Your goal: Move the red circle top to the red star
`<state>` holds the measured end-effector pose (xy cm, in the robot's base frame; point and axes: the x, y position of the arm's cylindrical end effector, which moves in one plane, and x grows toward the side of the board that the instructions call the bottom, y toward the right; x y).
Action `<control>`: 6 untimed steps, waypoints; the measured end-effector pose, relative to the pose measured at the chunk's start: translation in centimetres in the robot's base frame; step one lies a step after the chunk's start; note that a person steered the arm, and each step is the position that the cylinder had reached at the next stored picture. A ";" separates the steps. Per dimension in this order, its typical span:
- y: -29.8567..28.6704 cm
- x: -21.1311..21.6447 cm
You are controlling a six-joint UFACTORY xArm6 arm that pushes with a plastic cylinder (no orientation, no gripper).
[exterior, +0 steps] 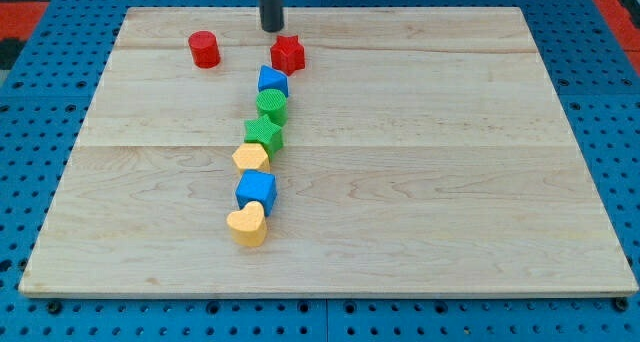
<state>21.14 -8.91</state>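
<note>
The red circle (204,49) lies near the board's top left. The red star (288,54) lies to its right, at the head of a column of blocks. My tip (272,28) stands just above and slightly left of the red star, to the right of the red circle, apart from both.
Below the red star runs a column: a blue block (272,80), a green block (271,106), a green star (264,134), a yellow block (251,158), a blue cube (256,191) and a yellow heart (247,224). The wooden board (450,182) lies on a blue pegboard.
</note>
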 end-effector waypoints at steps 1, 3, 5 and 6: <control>-9.3 -1.0; -14.4 9.6; -6.0 11.4; -2.5 9.5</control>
<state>30.67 -11.42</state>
